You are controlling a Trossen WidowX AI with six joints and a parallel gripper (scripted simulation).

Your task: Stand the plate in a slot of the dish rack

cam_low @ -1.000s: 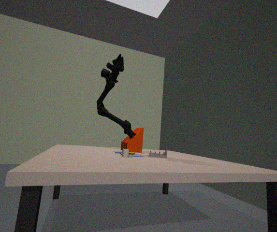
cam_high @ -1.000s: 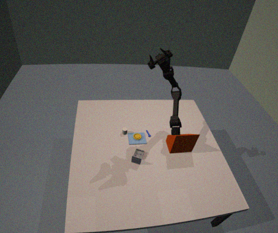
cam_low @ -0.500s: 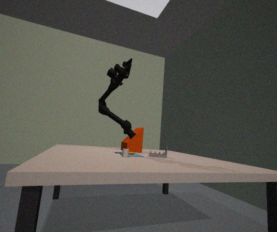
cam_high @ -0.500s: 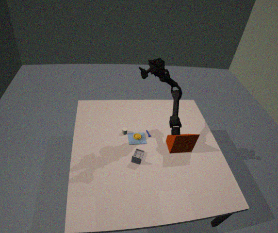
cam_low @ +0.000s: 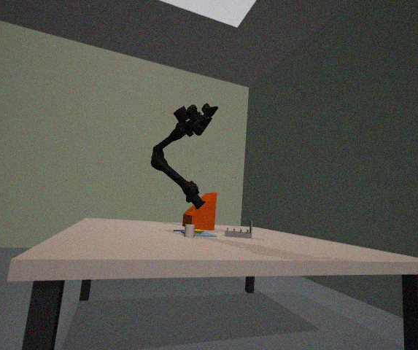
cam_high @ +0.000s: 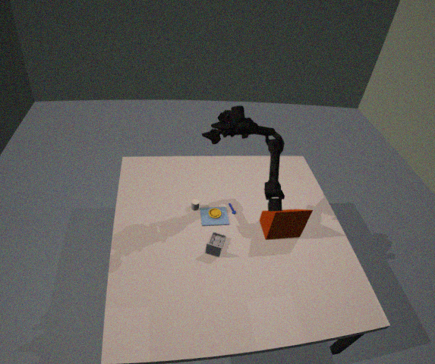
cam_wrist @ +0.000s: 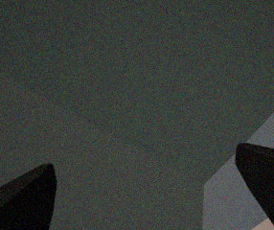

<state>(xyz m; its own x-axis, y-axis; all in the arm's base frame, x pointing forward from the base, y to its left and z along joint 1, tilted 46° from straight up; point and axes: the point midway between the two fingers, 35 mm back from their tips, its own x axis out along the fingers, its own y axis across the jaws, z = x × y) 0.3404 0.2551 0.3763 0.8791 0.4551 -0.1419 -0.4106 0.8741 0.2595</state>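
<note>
One arm stood over the bench, bent at the elbow, with its tool high in the air beyond the far edge and well apart from everything below. The tool was released, fingers spread wide with nothing between them; the wrist view showed only dark wall and a corner of pale surface, so it was not aimed at the work.

The plate, small and yellow, lay flat on a blue mat near the bench's middle, probably so that its rim could be reached from above. The dish rack sat just nearer than the mat, a low grey frame with short rails and one taller post; its slots appeared unoccupied, though too small to be sure.

A white cup stood close to the mat's far left corner, and a blue utensil lay just to the mat's right. Both could crowd a descent. An orange block at the arm's base sat right of the plate, apart from the likely path.
</note>
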